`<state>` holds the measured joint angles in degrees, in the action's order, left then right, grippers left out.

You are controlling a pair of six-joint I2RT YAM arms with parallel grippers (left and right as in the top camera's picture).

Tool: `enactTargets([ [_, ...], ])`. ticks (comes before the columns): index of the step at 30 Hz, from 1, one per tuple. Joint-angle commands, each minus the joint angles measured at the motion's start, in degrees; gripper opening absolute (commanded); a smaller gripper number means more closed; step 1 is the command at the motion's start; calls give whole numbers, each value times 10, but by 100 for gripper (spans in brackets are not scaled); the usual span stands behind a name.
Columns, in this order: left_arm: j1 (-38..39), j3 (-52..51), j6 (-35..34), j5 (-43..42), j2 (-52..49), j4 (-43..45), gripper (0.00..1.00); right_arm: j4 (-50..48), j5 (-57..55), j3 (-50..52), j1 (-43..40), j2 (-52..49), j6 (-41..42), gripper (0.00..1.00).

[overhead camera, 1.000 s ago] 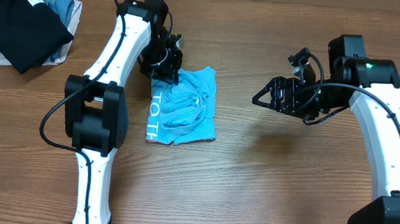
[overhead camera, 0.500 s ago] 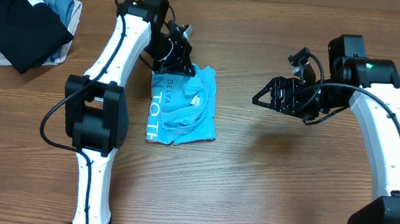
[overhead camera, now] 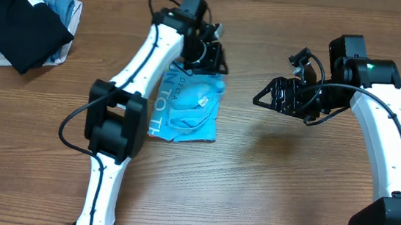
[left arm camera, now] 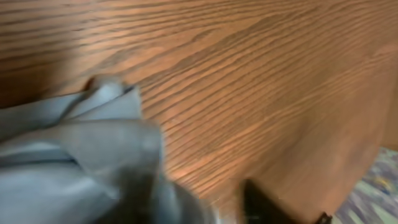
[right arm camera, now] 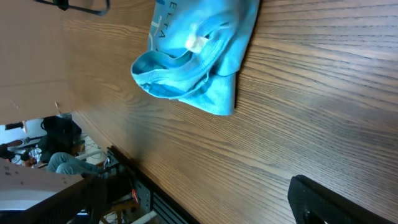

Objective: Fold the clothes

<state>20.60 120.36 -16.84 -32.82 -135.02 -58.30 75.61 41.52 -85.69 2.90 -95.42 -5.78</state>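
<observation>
One bench (overhead camera: 273, 201), wood grain. Sky-blue t-shirt (overhead camera: 189, 111) lies bunched mid-bench, nearer the far edge, white lettering up. Black folded shirt (overhead camera: 18, 17) tops a pile at the far left corner. Left gripper (overhead camera: 211, 58) is at the t-shirt's far edge; its wrist view is blurred, its jaws are about half open, though I cannot tell whether they are moving, and it is possibly touching cloth. Right gripper (overhead camera: 264, 98) hangs apart, toward the right edge, jaws wide and holding nothing.

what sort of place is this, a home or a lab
Most likely a robotics lab or test bench, not a home: a white left arm and right arm stand at a wooden table, with a sky-blue t-shirt between them and a stack of folded garments set aside.
</observation>
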Motion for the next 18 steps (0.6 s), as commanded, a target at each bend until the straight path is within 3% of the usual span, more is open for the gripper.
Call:
enactTargets([
  [1, 12, -1, -21, 52, 3, 2, 100, -1, 1, 2, 1, 2, 1, 97],
  [9, -11, 32, -27, 47, 10, -61, 100, 1, 0, 2, 1, 2, 1, 97],
  [18, -86, 177, 40, 49, 34, -273, 100, 1, 1, 2, 1, 2, 1, 97],
])
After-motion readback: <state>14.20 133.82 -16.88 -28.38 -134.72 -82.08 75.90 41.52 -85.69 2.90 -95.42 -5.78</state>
